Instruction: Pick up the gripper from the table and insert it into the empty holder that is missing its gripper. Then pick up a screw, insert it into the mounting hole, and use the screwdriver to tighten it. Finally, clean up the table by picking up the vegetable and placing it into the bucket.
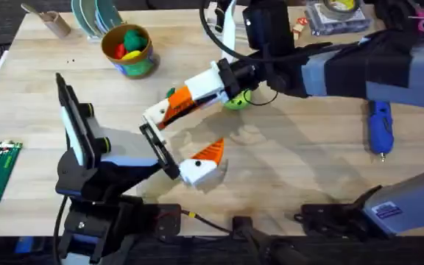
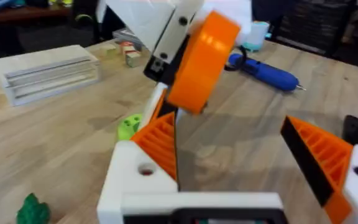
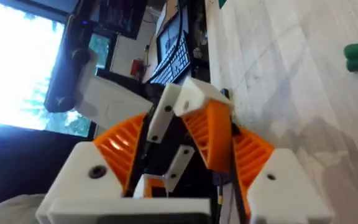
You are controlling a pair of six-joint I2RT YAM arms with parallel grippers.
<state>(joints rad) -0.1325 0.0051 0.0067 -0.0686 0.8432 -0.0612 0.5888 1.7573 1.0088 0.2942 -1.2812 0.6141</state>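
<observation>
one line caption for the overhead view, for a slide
Right gripper open and empty above the table, left gripper below it, blue screwdriver lying at right.

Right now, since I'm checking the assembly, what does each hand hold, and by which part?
The right hand holds nothing. The left hand holds nothing.

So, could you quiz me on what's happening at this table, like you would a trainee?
1. True or false: the blue screwdriver lies on the table, untouched.
2. The left gripper is open. What does the right gripper hold? A) the screwdriver B) a white-and-orange part C) nothing
3. What lies in the bucket?
Key: 1 true; 2 C; 3 coloured toy pieces.
</observation>
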